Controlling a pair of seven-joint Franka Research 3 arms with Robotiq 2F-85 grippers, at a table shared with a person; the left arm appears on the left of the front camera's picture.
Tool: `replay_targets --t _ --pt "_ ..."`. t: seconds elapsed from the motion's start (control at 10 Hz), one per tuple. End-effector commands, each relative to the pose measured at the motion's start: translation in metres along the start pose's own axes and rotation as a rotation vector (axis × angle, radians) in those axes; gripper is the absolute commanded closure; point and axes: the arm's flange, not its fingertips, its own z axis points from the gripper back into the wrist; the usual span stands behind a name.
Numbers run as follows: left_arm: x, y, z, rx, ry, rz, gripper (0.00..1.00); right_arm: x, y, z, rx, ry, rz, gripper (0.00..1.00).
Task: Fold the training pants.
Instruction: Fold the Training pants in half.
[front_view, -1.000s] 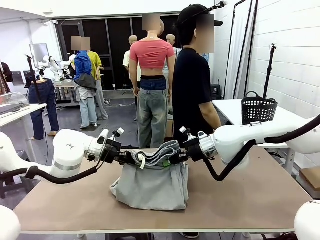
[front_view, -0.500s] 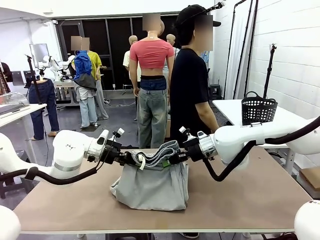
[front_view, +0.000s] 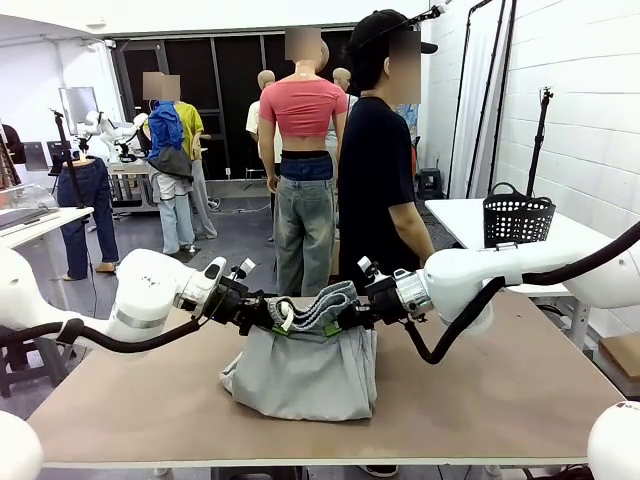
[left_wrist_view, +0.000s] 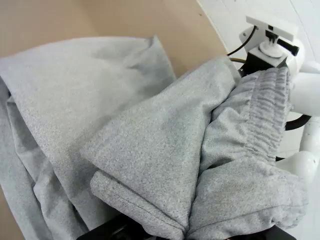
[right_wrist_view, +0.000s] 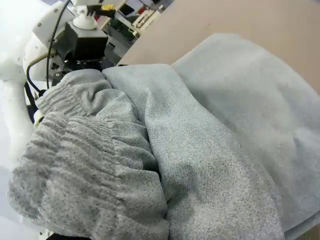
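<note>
the training pants (front_view: 305, 365) hang in a folded grey bundle over the middle of the table (front_view: 520, 390). the gathered waistband (front_view: 318, 305) is lifted clear of the surface and stretched between the two arms; the lower folds rest on the tabletop. the left gripper (front_view: 280, 318) is pinched on the waistband at one end, with a green pad showing against the cloth. the right gripper (front_view: 338, 320) is pinched on the waistband at the other end. in both wrist views the cloth bunches thickly at the bottom edge and hides the fingers, so depth of grip cannot be judged.

judgement: the pants are mid-fold, carried as a doubled stack.

risks from here:
- the soft jersey may slip out of one pinch if the arms pull apart, because the elastic stretches and thins.
- uneven lowering would skew the top layer against the layers below.
- the trailing folds may drag and bunch if the arms travel sideways.

a person (front_view: 385, 160) stands just beyond the far edge, hands not on the cloth.
</note>
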Motion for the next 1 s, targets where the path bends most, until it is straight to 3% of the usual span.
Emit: replay_targets --t 0.0,0.5,0.9 --pt "0.020 0.012 0.002 0.037 0.069 0.085 1.00 0.012 -0.019 0.002 0.009 0.040 -0.104 1.00" --pt "0.036 0.038 0.008 0.073 0.026 0.175 1.00 0.016 -0.048 0.012 -0.043 0.035 -0.213 1.00" --pt "0.058 0.061 0.003 0.152 0.083 0.281 1.00 0.018 -0.072 0.012 -0.085 0.030 -0.287 1.00"
